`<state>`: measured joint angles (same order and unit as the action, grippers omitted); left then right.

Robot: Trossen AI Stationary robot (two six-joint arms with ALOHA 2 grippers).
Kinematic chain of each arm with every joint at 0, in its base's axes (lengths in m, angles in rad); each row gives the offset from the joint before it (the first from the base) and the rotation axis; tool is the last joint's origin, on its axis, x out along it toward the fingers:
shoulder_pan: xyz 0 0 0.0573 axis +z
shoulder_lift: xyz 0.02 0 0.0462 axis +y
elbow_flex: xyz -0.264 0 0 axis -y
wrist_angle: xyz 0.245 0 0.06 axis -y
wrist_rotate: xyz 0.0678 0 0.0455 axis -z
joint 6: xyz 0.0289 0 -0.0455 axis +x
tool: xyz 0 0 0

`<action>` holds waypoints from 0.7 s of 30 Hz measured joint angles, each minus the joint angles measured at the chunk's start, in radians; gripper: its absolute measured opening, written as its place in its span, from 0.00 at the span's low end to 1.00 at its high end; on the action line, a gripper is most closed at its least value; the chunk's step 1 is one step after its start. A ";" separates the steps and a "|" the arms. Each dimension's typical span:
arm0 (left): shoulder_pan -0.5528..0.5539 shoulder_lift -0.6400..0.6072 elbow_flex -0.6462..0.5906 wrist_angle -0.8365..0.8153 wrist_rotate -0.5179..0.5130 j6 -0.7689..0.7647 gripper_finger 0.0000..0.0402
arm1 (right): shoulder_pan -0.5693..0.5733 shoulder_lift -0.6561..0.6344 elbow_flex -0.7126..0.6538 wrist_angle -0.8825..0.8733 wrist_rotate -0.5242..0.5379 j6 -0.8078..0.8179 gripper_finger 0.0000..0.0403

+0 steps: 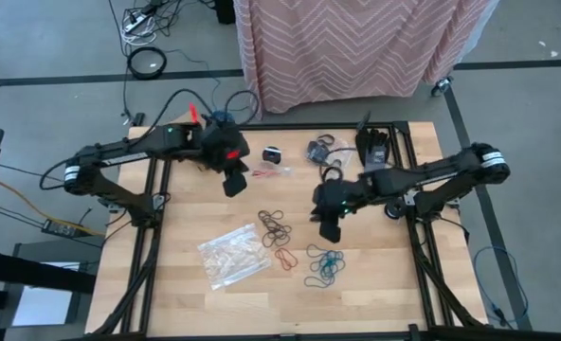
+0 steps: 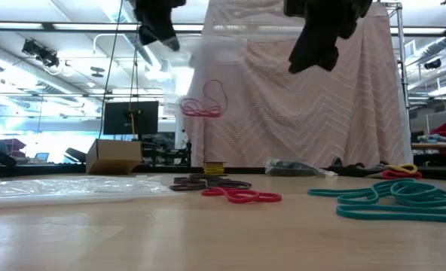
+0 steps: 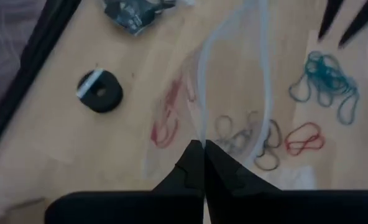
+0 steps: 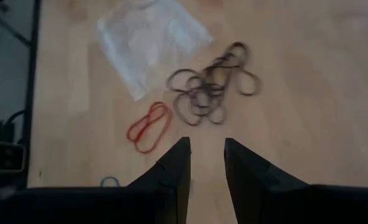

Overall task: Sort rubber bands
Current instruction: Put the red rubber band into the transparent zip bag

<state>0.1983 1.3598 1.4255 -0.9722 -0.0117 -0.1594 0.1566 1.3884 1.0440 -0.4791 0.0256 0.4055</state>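
Note:
My left gripper (image 1: 233, 185) hangs over the far left of the table, shut on a clear plastic bag (image 3: 234, 68) with red rubber bands (image 2: 204, 105) inside. On the table's middle lie loose rubber bands in heaps: brown (image 1: 276, 225), red (image 1: 285, 258) and teal (image 1: 325, 265). My right gripper (image 1: 328, 230) hovers open above the table just right of the brown heap (image 4: 212, 84), with nothing between its fingers. More dark bands (image 1: 323, 147) lie at the far edge. My left gripper pinches the clear bag's edge (image 3: 201, 134) between its two shut fingers, slanting down from the far left. The bag hangs lifted in the air, with the red bands (image 3: 165, 121) low inside it.
A second clear bag (image 1: 233, 254) lies flat at the near left of the heaps. A small black disc (image 1: 272, 154) sits near the far edge. Black frame rails (image 1: 148, 246) run along both table sides.

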 joint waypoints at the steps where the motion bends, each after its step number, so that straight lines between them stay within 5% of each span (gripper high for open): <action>1: -0.014 -0.011 -0.008 0.000 0.000 -0.030 0.00 | 0.008 0.022 0.000 0.017 -0.014 -0.002 0.21; 10: -0.109 -0.033 -0.020 0.014 -0.066 -0.082 0.00 | 0.032 0.219 -0.001 0.197 -0.204 0.034 0.21; 21: -0.111 -0.035 -0.020 -0.015 -0.074 0.074 0.01 | 0.057 0.376 0.000 0.384 -0.163 0.110 0.21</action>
<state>0.0873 1.3245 1.4055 -0.9870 -0.0856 -0.0851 0.2135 1.7640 1.0441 -0.0955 -0.1376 0.5158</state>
